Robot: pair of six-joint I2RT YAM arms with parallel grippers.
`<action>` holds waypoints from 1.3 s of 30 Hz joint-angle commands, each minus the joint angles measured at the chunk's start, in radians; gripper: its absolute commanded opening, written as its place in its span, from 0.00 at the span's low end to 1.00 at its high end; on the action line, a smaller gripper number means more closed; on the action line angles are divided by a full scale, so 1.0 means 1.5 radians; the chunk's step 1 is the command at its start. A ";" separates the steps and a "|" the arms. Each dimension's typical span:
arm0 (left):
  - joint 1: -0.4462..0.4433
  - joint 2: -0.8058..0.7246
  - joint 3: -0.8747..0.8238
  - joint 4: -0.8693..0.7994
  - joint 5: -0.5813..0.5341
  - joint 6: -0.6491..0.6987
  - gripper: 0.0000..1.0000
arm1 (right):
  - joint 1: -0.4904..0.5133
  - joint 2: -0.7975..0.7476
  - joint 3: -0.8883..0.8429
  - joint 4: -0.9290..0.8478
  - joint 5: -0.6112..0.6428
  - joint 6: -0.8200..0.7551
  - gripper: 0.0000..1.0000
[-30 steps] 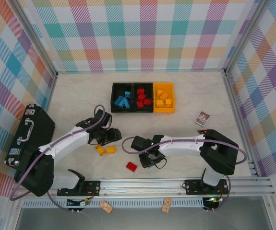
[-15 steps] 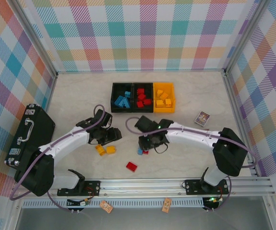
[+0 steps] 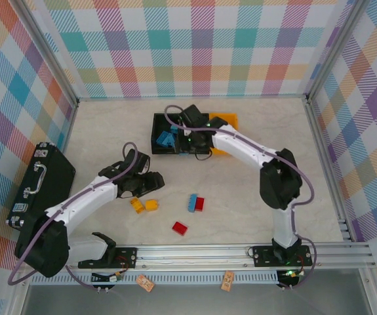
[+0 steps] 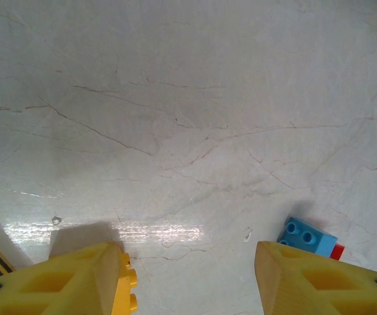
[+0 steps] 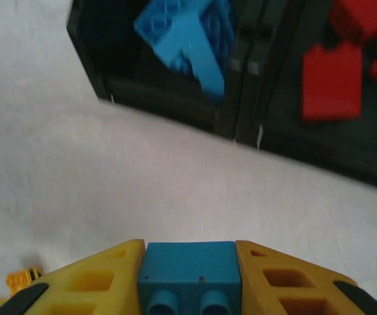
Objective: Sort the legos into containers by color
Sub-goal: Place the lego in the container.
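Three joined containers [image 3: 155,133] are filled by color. Nearer than them, five loose legos [image 3: 179,228] are scattered on the desk [image 3: 109,131]. One blue brick [image 5: 188,275] is held just short of them.

Robot lab test cell. Plaid-print panels [image 3: 201,52] wall off left, top and right of frame, aluminium rail [image 3: 201,250] runs along the bottom, marble-look tabletop [image 3: 240,216] in the centre.

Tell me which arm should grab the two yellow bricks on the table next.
Left. The left tool is open and hovers right beside the yellow bricks. The right tool is away at the bins, shut on a blue brick.
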 commanded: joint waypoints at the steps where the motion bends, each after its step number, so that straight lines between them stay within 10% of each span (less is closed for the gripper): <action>1: 0.006 -0.032 -0.003 -0.016 -0.021 -0.016 0.57 | -0.024 0.064 0.104 -0.038 -0.028 -0.014 0.34; 19: 0.005 -0.104 -0.045 -0.040 -0.046 -0.055 0.57 | -0.063 0.368 0.546 -0.079 -0.052 0.011 0.37; 25: 0.005 -0.110 -0.049 -0.045 -0.047 -0.056 0.57 | -0.064 0.383 0.585 -0.070 -0.039 0.010 0.58; 32: 0.005 -0.115 -0.046 -0.046 -0.052 -0.055 0.57 | -0.056 0.302 0.539 -0.087 -0.042 -0.024 0.58; 39: 0.005 -0.109 -0.036 -0.053 -0.054 -0.049 0.57 | -0.045 0.084 0.230 0.006 -0.054 -0.041 0.59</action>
